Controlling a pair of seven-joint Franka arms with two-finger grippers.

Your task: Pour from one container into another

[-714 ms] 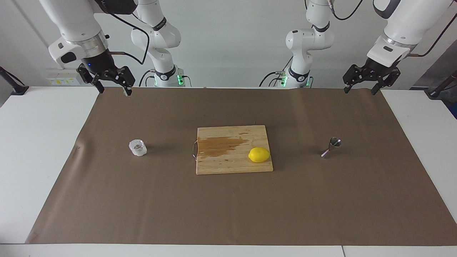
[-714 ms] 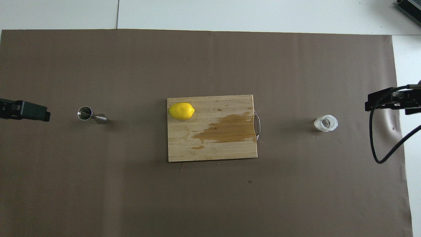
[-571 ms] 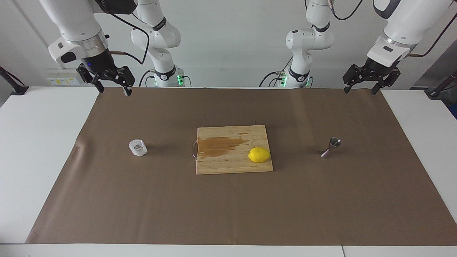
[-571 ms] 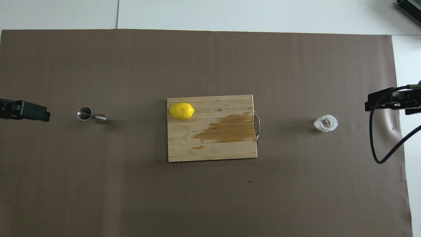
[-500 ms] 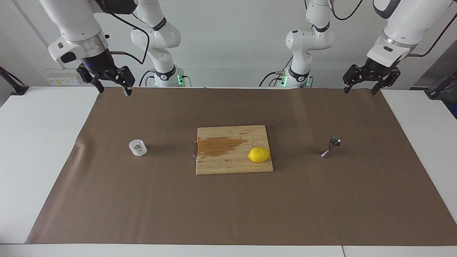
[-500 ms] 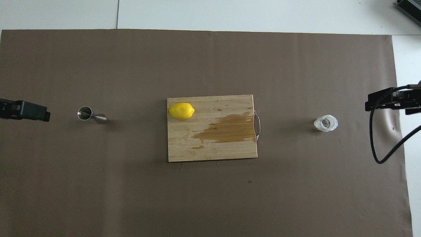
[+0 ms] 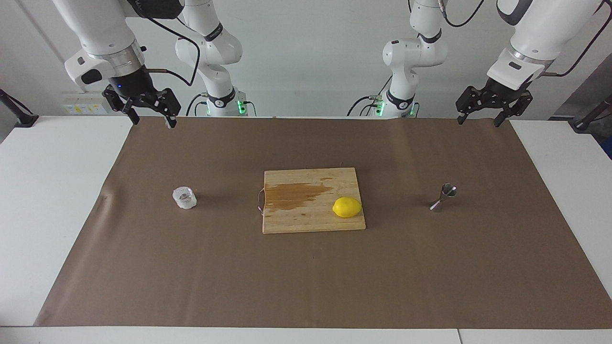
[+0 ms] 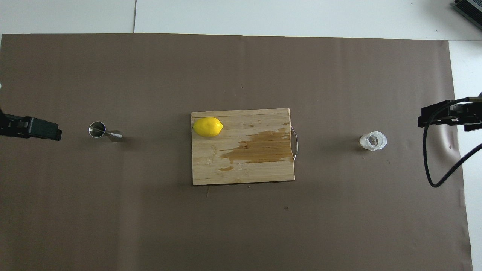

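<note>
Right gripper: the right gripper [image 7: 152, 118] is held raised over the middle of the mat's short edge, at the right arm's end of the table; its fingers are spread apart and nothing is gripped.
Left gripper: the left gripper [image 7: 477, 119] is held raised over the mat, about midway between its long edges, at the left arm's end; its fingers are parted wide and nothing is held.
Glass cup: the glass cup [image 7: 184, 198] is seen standing upright on the mat toward the right arm's end, well apart from both grippers.
Jigger: the jigger [image 7: 443, 196] is seen upright on the mat toward the left arm's end, untouched and well apart from the cup.
Cutting board: the cutting board [image 7: 306, 217] is laid at the mat's middle, between cup and jigger, with a darker wet-looking patch on its surface and a metal handle at the end toward the cup.
Lemon: the lemon [image 7: 347, 207] is placed on the board, at the end toward the jigger.
Mat: the brown mat [image 7: 306, 277] is spread over the white table [image 7: 43, 191].
</note>
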